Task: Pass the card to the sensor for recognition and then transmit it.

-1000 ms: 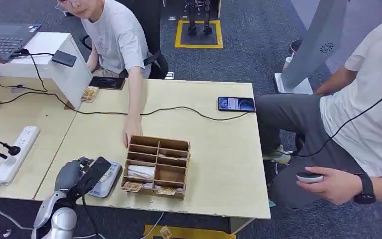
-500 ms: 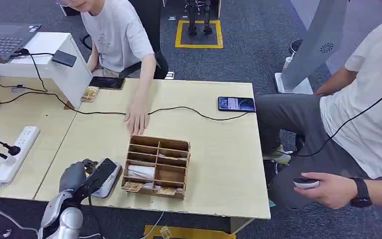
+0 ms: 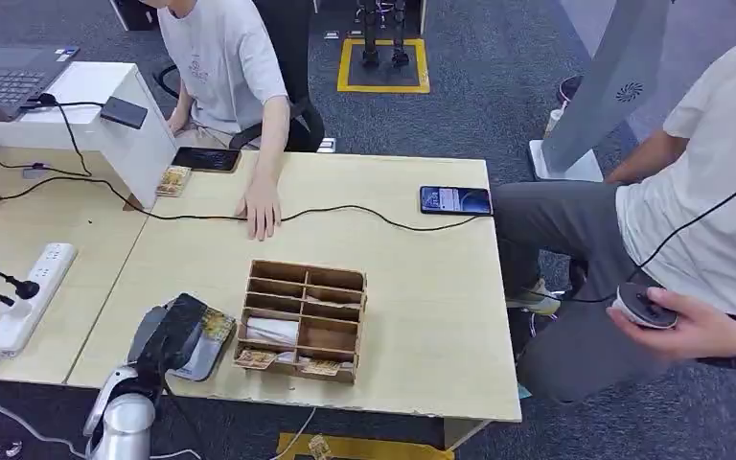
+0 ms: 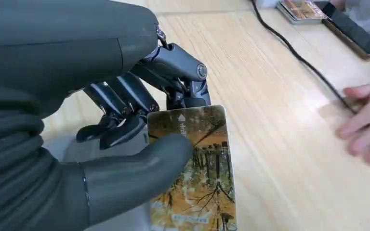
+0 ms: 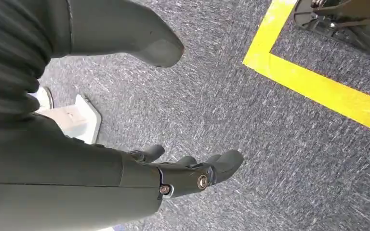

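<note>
My left hand point(image 3: 168, 333) hovers over the grey sensor pad point(image 3: 201, 356) at the table's near left, beside the wooden box. Its thumb and fingers pinch a card with an autumn-tree picture point(image 4: 195, 168), whose edge peeks out by the box as the card point(image 3: 217, 325). The left hand point(image 4: 125, 120) hides most of the pad. My right hand point(image 5: 188, 171) hangs over grey carpet with fingers apart and nothing in it.
A wooden compartment box point(image 3: 303, 320) holding more cards stands at the table's near middle. A seated person's hand point(image 3: 261, 213) rests on the table beyond it, across a black cable. A phone point(image 3: 454, 199), a card stack point(image 3: 173, 179) and a power strip point(image 3: 31, 294) lie around.
My left hand has moved closer to the box over the sensor pad, card still pinched. The seated person's hand drew back from the box toward the cable.
</note>
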Controlling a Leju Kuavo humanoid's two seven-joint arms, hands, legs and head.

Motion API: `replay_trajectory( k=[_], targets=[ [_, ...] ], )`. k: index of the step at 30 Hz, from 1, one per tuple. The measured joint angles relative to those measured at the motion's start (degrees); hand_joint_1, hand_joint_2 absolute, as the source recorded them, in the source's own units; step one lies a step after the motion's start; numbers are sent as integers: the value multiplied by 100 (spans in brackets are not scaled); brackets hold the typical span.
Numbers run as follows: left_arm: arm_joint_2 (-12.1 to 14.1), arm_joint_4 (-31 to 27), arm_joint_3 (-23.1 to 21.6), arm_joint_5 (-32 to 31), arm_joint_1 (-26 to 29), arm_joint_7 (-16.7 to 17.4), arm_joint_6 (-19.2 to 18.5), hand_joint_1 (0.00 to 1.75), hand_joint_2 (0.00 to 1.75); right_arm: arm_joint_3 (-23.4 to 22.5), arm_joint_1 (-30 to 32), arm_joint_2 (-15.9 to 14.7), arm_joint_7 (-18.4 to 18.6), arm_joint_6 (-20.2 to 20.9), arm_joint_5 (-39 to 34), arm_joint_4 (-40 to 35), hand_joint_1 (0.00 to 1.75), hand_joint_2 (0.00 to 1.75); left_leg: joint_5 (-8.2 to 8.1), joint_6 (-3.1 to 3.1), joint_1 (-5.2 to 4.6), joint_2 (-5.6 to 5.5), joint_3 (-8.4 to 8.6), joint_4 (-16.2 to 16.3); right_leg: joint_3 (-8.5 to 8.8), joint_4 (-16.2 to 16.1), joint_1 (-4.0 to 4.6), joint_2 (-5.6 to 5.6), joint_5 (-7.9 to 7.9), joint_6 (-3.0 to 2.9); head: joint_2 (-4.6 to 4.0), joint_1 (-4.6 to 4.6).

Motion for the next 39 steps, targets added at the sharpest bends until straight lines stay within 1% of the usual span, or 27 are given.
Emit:
replay_trajectory(
  k=[3,5,7,8,10,12,13,15,17,19,22,23,28,35,36,39],
  targets=[
    [-57,-155,138,1178,-101,116,-323,175,175,35,-2,-15,0,7,0,20,0,175,0,0,0,0,-1,0,0,0,0,0,0,0,0,0],
    [-65,-260,222,1850,-176,144,-378,175,175,72,-3,-24,0,31,0,41,0,175,0,0,0,-1,0,0,0,0,0,0,0,0,0,0],
    [-63,-358,262,2132,-281,227,-356,175,175,114,-6,-26,0,59,0,50,0,175,0,0,0,-1,0,0,-1,0,0,-1,0,0,0,0],
    [-61,-393,264,2097,-334,242,-287,175,175,127,-10,-26,9,61,0,52,0,175,0,0,0,-2,0,0,-1,0,0,-2,0,0,0,-2],
    [-57,-424,264,1829,-496,293,-65,175,175,157,-25,-26,15,77,0,66,0,175,3,3,1,-3,0,0,-1,0,1,-3,0,0,0,0],
    [-54,-424,262,1355,-721,291,250,175,175,208,-46,-26,15,81,0,76,0,175,4,3,1,-3,0,0,0,0,1,-3,1,0,0,0],
    [-50,-426,260,1083,-832,254,425,175,175,236,-56,-24,15,79,0,81,0,175,6,6,0,-3,0,0,0,1,0,-3,2,1,0,0],
    [-46,-428,236,318,-1046,131,810,175,175,290,-72,-24,7,77,0,96,0,175,9,7,0,-3,0,1,0,1,0,-4,3,1,0,2],
    [-44,-454,203,-153,-1256,70,1013,175,175,341,-89,-6,4,70,0,98,0,175,10,7,0,-4,0,1,0,1,0,-4,4,1,0,0],
    [-44,-468,166,-481,-1428,13,1152,175,175,404,-98,9,2,70,0,103,0,175,10,7,-1,-3,0,2,1,1,0,-3,4,1,0,0],
    [-37,-485,15,-1389,-1576,-155,1544,175,175,481,-101,46,-7,70,0,120,0,175,9,7,-1,-3,0,3,0,1,0,-3,4,1,0,0],
    [-33,-485,-40,-1605,-1612,-190,1636,175,175,509,-102,55,-7,70,0,127,0,175,9,7,-1,-3,-1,3,0,1,0,-3,4,1,0,0],
    [-33,-485,-269,-2188,-1737,-260,1828,175,175,581,-108,94,-15,59,0,138,0,175,9,8,-1,-3,-1,3,-1,0,0,-3,4,1,0,0],
    [-35,-430,-453,-2380,-1785,-306,1908,175,175,623,-118,136,9,52,0,138,0,175,9,8,-1,-2,-1,3,-2,1,0,-2,4,1,0,0],
    [-35,-422,-466,-2364,-1785,-330,1906,0,175,627,-119,140,15,52,0,138,0,175,9,8,-1,-2,-1,3,-1,0,0,-2,4,1,0,2],
    [-48,-391,-466,-2211,-1785,-406,1876,0,175,649,-118,164,31,59,0,144,0,175,9,8,-1,-1,-1,3,-2,1,0,-1,4,1,0,-2]
  ],
)
